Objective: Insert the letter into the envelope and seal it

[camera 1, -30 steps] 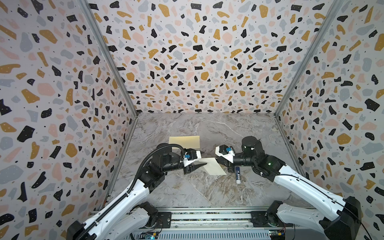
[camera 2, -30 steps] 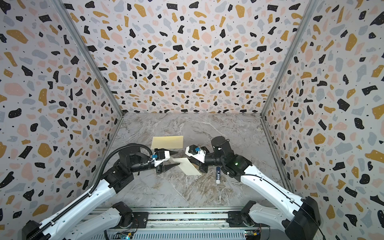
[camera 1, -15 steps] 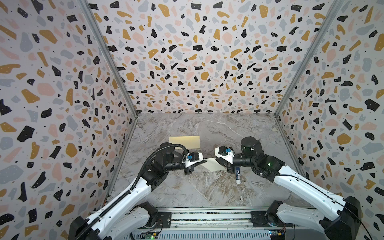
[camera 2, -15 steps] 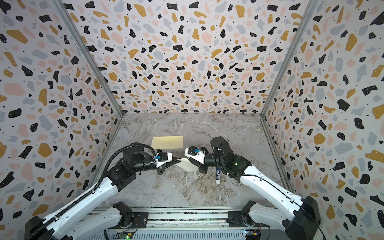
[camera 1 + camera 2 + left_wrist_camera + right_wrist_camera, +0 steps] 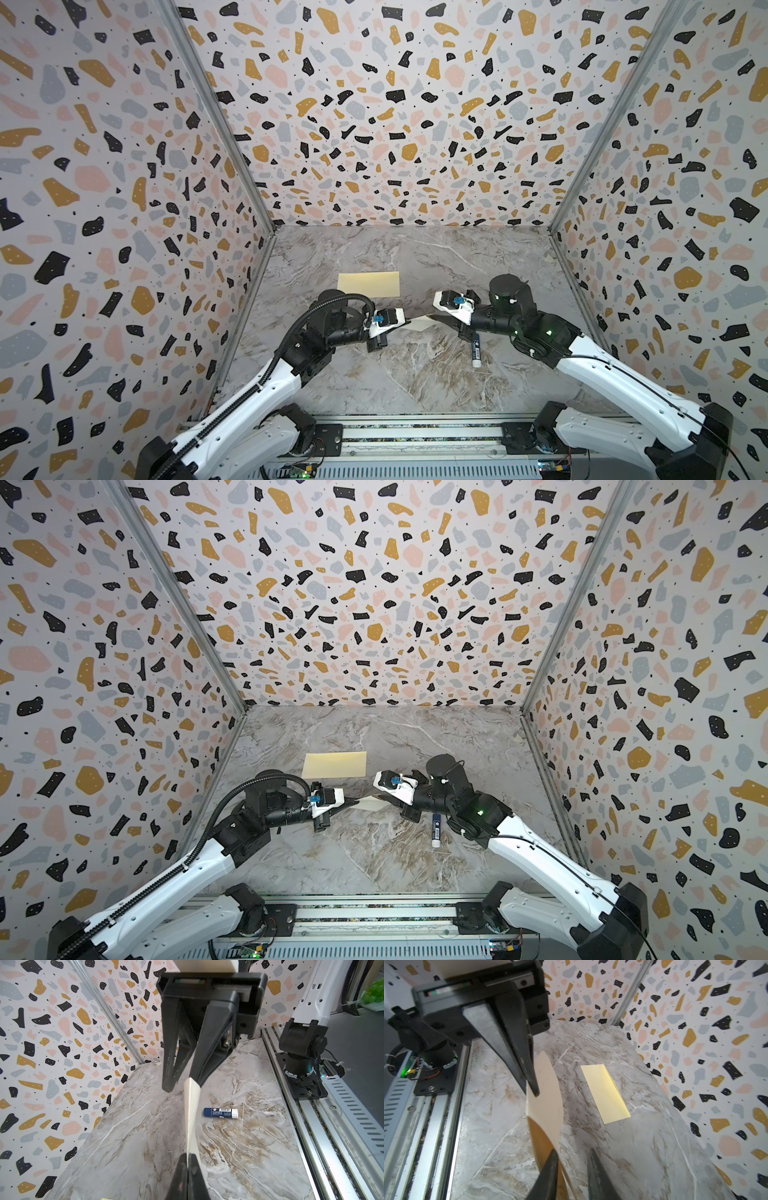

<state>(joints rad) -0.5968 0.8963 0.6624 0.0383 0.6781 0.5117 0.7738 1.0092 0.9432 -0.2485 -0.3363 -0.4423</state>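
Fingers of the left gripper (image 5: 188,1164) are clenched on one end of the envelope (image 5: 192,1105), holding that cream paper clear of the counter (image 5: 128,1147). The envelope runs edge-on and slightly twisted across to the right gripper (image 5: 184,1086). The two fingers of the right gripper stand apart, released, with bare counter showing between them. The paper's other end lies between them, close against one finger, and I cannot tell whether it touches. In both top views the two grippers face each other tip to tip over the middle of the counter, with the envelope bridging the gap between them.

One folded letter, pale yellow and oblong, lies flat on the counter just beyond the grippers. It is apart from the envelope and from both sets of fingers.

One glue stick (image 5: 476,351), dark blue with a white cap, lies on its side on the counter near the right gripper. It is apart from the envelope and well apart from the letter.
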